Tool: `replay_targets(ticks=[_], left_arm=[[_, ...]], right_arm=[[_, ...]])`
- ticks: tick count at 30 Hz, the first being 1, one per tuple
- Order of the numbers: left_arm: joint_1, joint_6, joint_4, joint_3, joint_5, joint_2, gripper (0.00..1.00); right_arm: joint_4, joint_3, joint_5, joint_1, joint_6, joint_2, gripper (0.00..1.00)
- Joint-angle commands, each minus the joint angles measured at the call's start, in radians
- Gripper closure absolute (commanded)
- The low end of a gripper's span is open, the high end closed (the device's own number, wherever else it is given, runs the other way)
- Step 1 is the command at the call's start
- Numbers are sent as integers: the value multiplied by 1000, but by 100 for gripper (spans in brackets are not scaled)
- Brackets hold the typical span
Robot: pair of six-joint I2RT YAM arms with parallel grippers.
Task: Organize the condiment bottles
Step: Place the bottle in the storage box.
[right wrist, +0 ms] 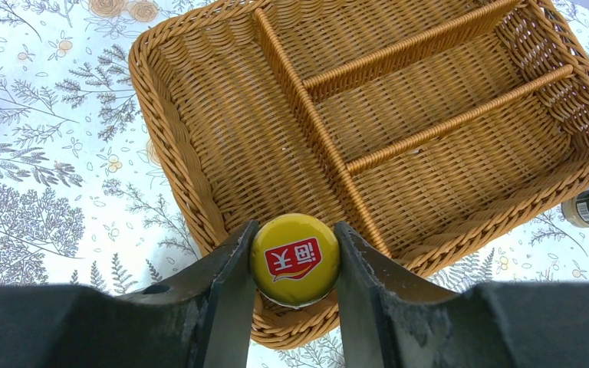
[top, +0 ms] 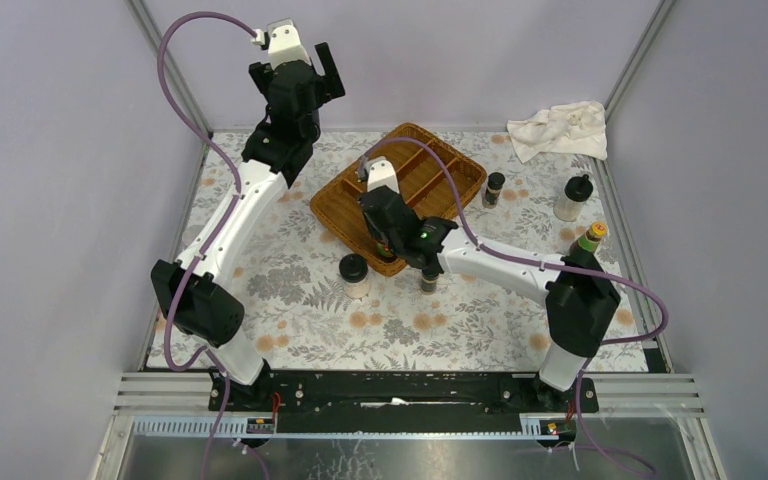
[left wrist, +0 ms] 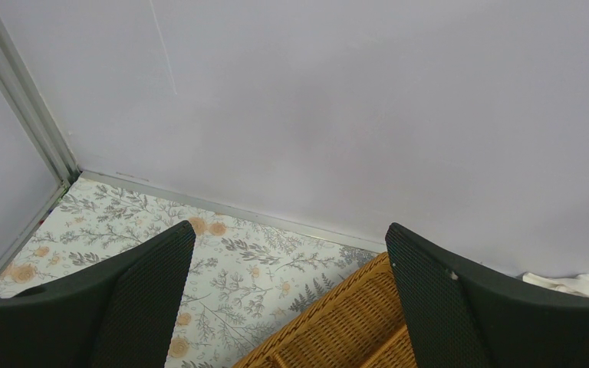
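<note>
1. Yellow-capped sauce bottle [right wrist: 295,259] is clamped at the cap by the right end effector [right wrist: 295,230]. One finger presses each side of the cap, and the red logo faces up.
2. The cap sits over the near rim of the wicker tray [right wrist: 199,184], at the corner of its long compartment. The bottle body is hidden under the cap, so I can't tell whether the base touches anything.
3. Tray layout: one long compartment, with three shorter ones across the divider.
4. Other bottles stand upright on the tabletop [top: 290,300]:
   - black-lidded jar [top: 353,272], just off the tray's near edge
   - small dark jar [top: 428,281], just beside the right end effector
   - dark spice jar [top: 493,188], right of the tray
   - pale black-capped shaker [top: 572,198], further right
   - second sauce bottle [top: 589,240], near the right edge
5. Left end effector [left wrist: 291,253] has its fingers spread wide with nothing between them. It is raised high at the far left and faces the back wall.
6. White cloth [top: 560,128] lies crumpled at the far-right corner.
</note>
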State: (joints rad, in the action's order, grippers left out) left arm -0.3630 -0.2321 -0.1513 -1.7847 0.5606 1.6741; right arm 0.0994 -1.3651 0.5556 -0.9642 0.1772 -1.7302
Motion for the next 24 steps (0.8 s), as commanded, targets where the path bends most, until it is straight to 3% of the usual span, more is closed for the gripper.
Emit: replay_targets(ticks=[1, 23, 24], left_arm=[[7, 11, 21, -13, 18, 2, 1], [-17, 25, 25, -5, 54, 31, 1], [-16, 24, 25, -5, 55, 33, 1]], right_arm=[[-161, 4, 31, -9, -2, 97, 100], [-234, 111, 35, 5, 25, 121, 100], [-234, 114, 36, 6, 25, 122, 97]])
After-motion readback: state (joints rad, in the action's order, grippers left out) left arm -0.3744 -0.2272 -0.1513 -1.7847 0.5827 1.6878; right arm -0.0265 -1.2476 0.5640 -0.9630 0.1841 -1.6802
